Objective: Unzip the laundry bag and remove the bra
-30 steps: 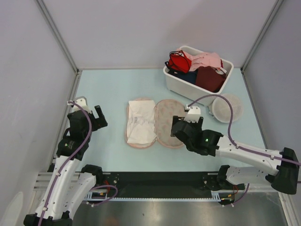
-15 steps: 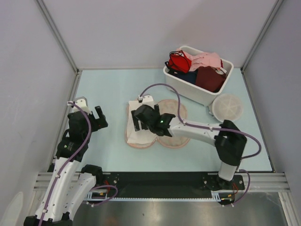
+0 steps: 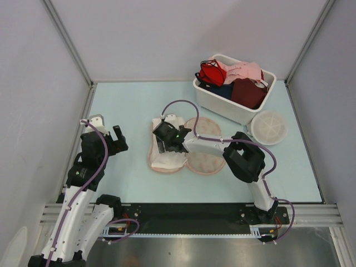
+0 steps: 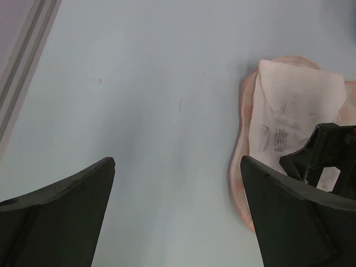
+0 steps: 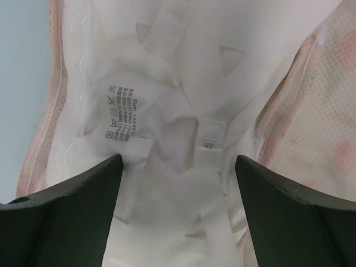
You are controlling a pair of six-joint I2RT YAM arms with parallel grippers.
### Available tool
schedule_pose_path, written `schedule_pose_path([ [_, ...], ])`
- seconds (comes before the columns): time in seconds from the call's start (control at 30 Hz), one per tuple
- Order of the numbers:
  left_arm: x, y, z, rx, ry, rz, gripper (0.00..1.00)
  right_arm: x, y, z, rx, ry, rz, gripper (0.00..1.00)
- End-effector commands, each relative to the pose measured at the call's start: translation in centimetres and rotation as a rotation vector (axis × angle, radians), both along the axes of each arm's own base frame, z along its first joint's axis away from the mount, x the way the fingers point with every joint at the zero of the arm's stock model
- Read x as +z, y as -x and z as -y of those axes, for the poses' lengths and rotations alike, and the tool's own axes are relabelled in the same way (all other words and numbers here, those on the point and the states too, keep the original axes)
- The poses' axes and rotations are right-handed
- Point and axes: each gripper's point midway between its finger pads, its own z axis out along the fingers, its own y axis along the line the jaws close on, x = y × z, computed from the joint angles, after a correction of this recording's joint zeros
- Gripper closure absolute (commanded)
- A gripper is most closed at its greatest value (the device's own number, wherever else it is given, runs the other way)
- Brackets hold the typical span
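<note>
The peach-cream printed laundry bag (image 3: 204, 161) lies open flat in the table's middle, its two halves side by side. The white bra (image 3: 167, 160) lies folded in the left half. My right gripper (image 3: 164, 140) is open and low over the bra's middle; the right wrist view shows the bra (image 5: 178, 139) with its care label between the wide-apart fingers and the bag's dotted lining (image 5: 311, 133) at right. My left gripper (image 3: 115, 140) is open and empty over bare table, left of the bag (image 4: 240, 167); the bra (image 4: 289, 111) shows there too.
A white bin (image 3: 222, 103) at the back right holds a red bra (image 3: 211, 72), a pale pink garment (image 3: 245, 71) and dark red fabric (image 3: 247, 92). A round white mesh disc (image 3: 268, 127) lies in front of the bin. Grey walls enclose the table.
My right arm has swung left from the bag's right half across to the bra in the left half and lowered over it, jaws open. The left arm has stayed still.
</note>
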Motion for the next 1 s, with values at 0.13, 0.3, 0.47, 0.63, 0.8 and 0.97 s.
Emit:
schedule_pose_path([
  [0.13,0.9,-0.4,-0.4,0.012,-0.013,0.044,0.01,-0.2,-1.4,-0.5,0.001,-0.047,-0.016,0.32],
  [0.3,0.4,-1.7,-0.2,0.000,-0.010,0.031,0.00,0.5,-1.6,0.7,-0.027,-0.062,-0.102,0.77],
  [0.47,0.9,-1.4,-1.1,0.048,-0.026,0.050,0.00,5.7,-3.6,-0.5,-0.001,-0.201,-0.031,1.00],
  [0.63,1.3,-1.0,-0.2,-0.005,-0.001,0.082,0.00,8.7,-1.9,-3.9,0.081,-0.399,-0.065,1.00],
  [0.8,1.3,-1.1,-0.2,-0.006,0.001,0.080,0.00,13.3,-0.5,-4.4,0.092,-0.463,-0.012,1.00],
  [0.97,1.3,-1.1,-0.1,-0.012,0.004,0.078,0.00,18.5,0.1,-3.1,0.089,-0.483,0.085,1.00],
])
